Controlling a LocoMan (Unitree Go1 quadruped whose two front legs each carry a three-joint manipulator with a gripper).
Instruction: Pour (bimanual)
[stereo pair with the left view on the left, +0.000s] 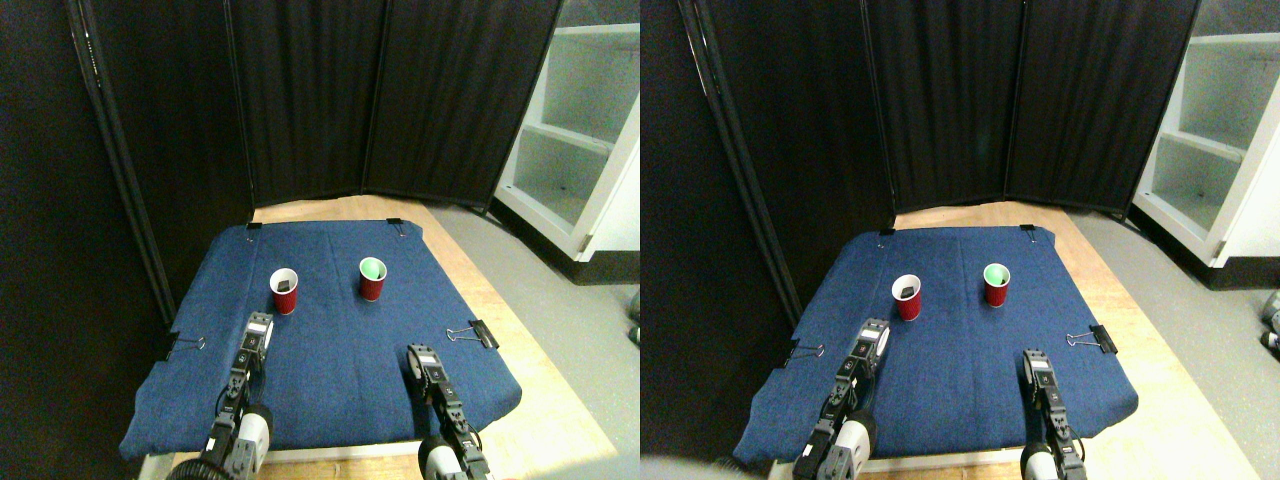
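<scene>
Two red cups stand upright on the blue cloth (330, 350). The left cup (284, 291) has a white inside with a small dark thing in it. The right cup (372, 279) shows a green inside. My left gripper (259, 327) sits just in front of the left cup, a little to its left, apart from it. My right gripper (420, 357) is lower on the cloth, in front of and to the right of the right cup, well short of it. Neither holds anything.
The cloth is clipped to a wooden tabletop (520, 330) with black binder clips (483, 333). Black curtain panels (400, 100) close the back. A white shelf unit (585, 130) stands at the right on the grey floor.
</scene>
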